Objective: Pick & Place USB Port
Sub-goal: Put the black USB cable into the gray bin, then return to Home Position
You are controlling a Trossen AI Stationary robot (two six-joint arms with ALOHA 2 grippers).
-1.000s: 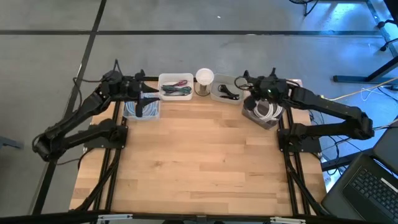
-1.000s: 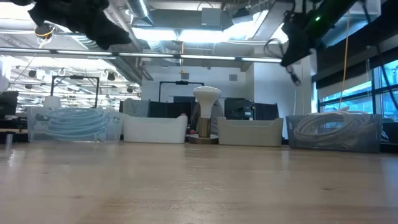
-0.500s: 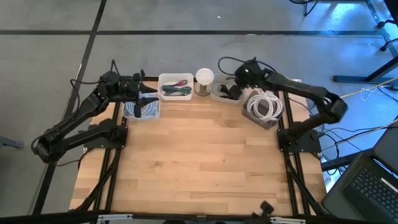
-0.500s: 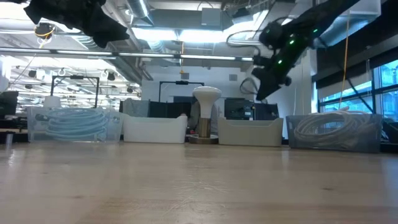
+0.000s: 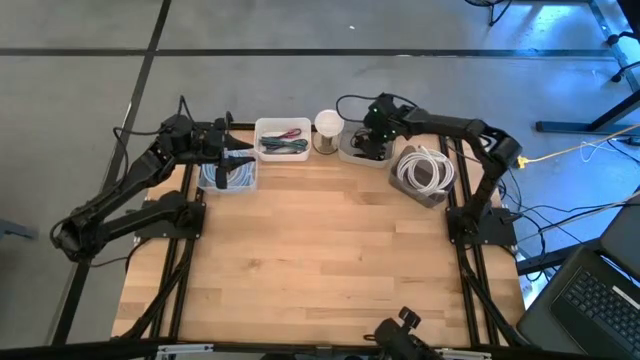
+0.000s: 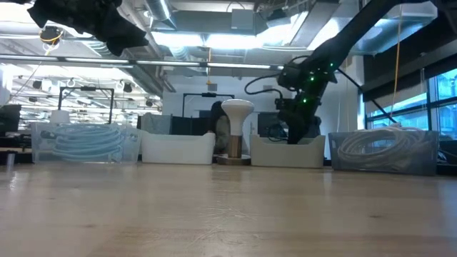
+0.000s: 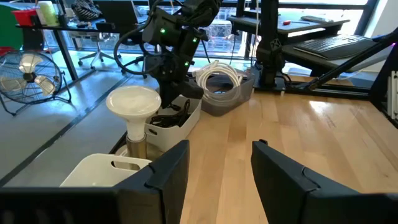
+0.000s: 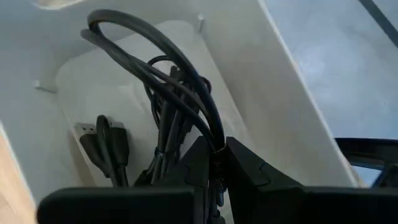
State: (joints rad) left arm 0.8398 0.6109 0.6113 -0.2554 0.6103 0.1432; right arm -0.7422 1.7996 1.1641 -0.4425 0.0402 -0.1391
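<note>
A white bin at the table's far edge holds black USB cables. Two silver plugs lie on the bin's floor. My right gripper reaches down into this bin, shut on a black cable that loops away from the fingers. My left gripper hangs open above the clear bin of pale blue cable, touching nothing. My right gripper pinches a black cable strand between its two fingers, which come from above and point down into the white bin. The strand rises from the fingers in a loop and joins the bundle on the bin's floor. The fingers hide the contact itself.
Along the far edge also stand a white bin of coloured cables, a white mushroom-shaped lamp and a grey bin of coiled white cable. The wooden table top lies bare toward the near edge.
My right gripper has swung toward the table's left, from above the grey bin of white cable to the white bin, and has gone down into it. A black cable loop has moved with it over the last half second.
</note>
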